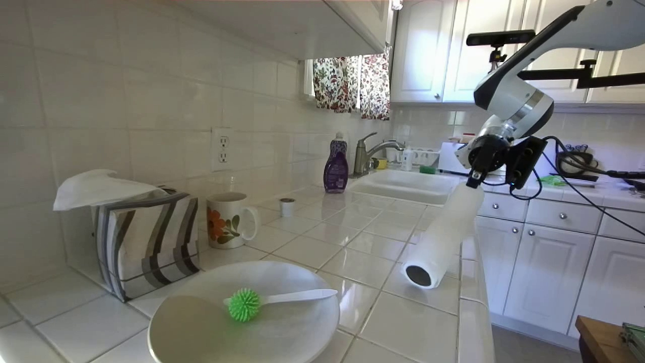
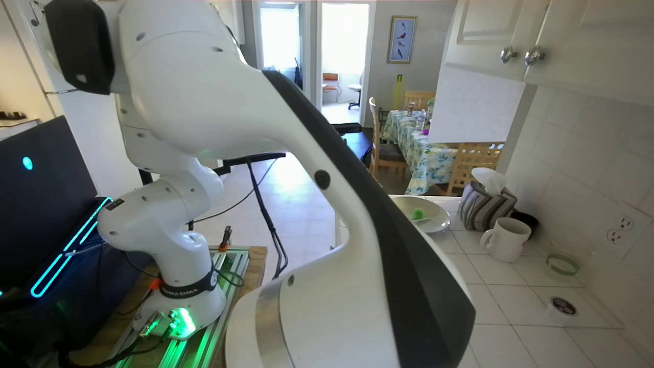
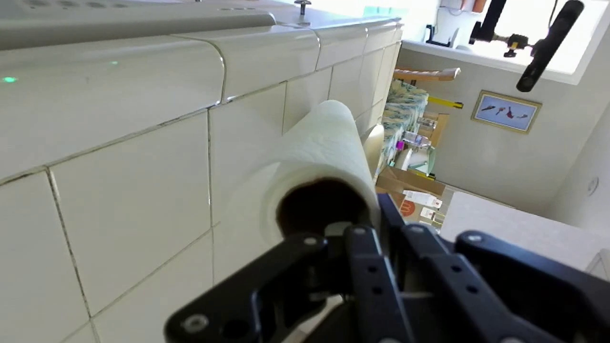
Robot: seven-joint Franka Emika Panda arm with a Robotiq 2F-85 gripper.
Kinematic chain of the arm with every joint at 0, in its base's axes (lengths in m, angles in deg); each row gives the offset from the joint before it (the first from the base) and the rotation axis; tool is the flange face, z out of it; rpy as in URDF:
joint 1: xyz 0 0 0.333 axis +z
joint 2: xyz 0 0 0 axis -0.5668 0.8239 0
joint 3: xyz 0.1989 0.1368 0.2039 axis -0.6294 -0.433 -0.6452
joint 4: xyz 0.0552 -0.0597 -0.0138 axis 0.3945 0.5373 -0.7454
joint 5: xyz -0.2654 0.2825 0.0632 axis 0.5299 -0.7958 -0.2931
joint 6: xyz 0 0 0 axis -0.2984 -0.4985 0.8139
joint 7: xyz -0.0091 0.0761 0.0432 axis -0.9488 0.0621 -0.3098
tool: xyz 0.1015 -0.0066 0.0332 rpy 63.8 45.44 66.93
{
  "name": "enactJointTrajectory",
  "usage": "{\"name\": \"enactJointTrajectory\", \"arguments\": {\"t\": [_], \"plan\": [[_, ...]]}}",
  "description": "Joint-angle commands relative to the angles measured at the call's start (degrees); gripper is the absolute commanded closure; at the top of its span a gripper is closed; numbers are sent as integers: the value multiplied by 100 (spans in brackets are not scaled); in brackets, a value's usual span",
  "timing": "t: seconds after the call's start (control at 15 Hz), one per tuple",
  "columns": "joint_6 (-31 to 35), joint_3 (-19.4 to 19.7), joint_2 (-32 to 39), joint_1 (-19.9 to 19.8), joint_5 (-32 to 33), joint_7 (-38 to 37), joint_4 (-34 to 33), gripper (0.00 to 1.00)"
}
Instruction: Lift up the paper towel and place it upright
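The paper towel [image 1: 446, 232], a white roll with a dark hollow core, hangs tilted over the tiled counter near its front edge. Its lower end is close to the tiles; I cannot tell if it touches. My gripper [image 1: 474, 180] is at its upper end. In the wrist view the paper towel [image 3: 329, 138] points away from me, with the core's dark opening toward me. My gripper [image 3: 375, 219] is shut on the roll's wall, one finger in the core and the other outside. In an exterior view the arm hides both roll and gripper.
A wide white bowl [image 1: 282, 338] with a green brush [image 1: 245, 305] stands at the counter's near end. A striped tissue box [image 1: 151, 247], a mug [image 1: 226, 222], a small cup [image 1: 287, 207] and a purple bottle [image 1: 336, 169] line the wall. A sink [image 1: 398, 190] lies behind.
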Motion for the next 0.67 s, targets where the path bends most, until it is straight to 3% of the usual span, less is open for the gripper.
{"name": "enactJointTrajectory", "arguments": {"t": [0.0, 0.6], "plan": [[473, -21, -539, 182, 304, -249, 360, 100], [2026, -373, -2184, 703, 1530, -792, 1304, 99]]}}
